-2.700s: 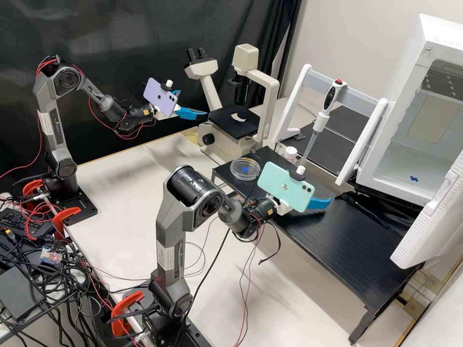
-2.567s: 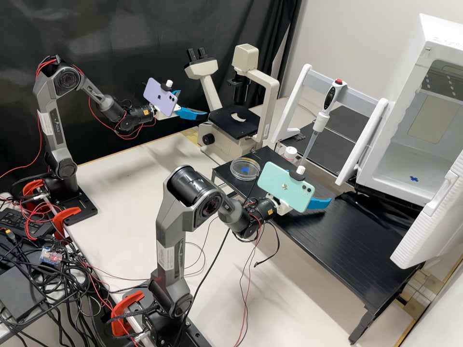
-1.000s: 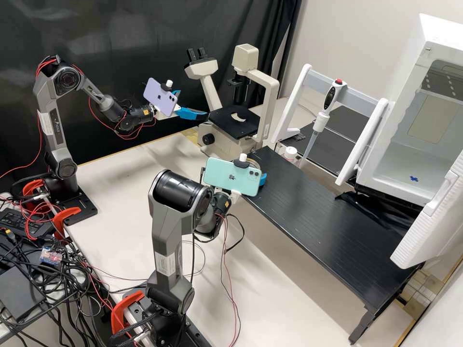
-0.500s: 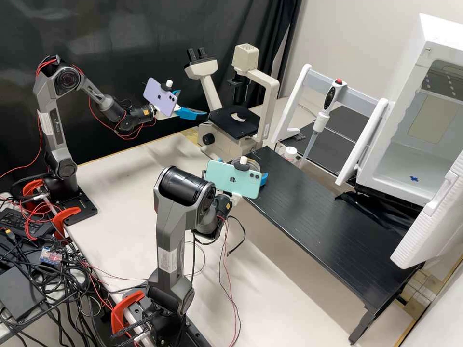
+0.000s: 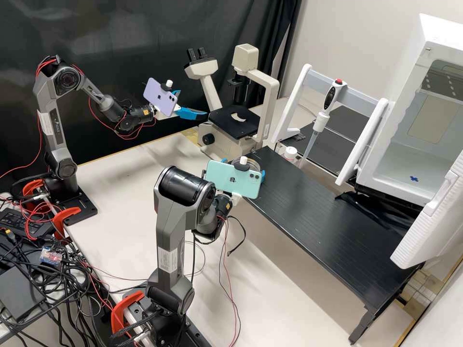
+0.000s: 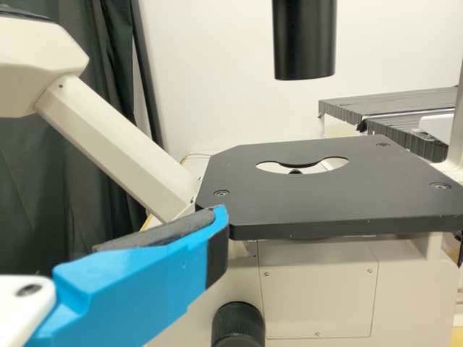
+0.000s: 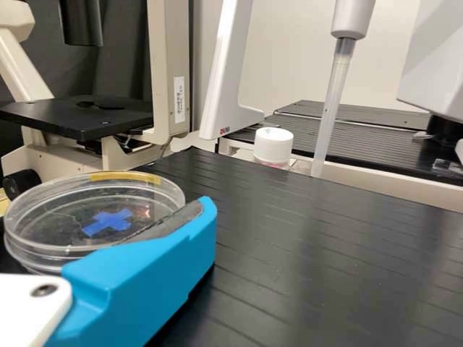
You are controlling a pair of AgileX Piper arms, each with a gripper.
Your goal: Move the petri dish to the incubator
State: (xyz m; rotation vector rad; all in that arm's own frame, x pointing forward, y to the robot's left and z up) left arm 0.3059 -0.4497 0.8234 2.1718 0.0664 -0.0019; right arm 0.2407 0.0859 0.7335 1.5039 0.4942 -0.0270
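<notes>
In the high view my right gripper [image 5: 243, 168] stands at the near left end of the black platform, closed, its blue fingertips on either side of the clear petri dish [image 5: 250, 164]. A phone partly hides both. The right wrist view shows the dish [image 7: 94, 210], with a blue cross, beside a blue finger [image 7: 155, 271]; whether the pads touch it, I cannot tell. Left of the microscope my left gripper [image 5: 193, 102] is open and holds nothing; one finger [image 6: 137, 282] shows in the left wrist view. The white incubator [image 5: 400, 168] stands open at right, a blue cross on its floor.
The microscope [image 5: 235, 121] stands behind the platform [image 5: 333, 217]. A pipette [image 5: 321, 118] hangs on a white stand, near a white-capped bottle [image 5: 290, 153]. The incubator's door [image 5: 429, 217] juts out at the platform's right end.
The right arm has moved left from mid-platform to the petri dish. Its blue fingers have closed around it. The left arm has kept still.
</notes>
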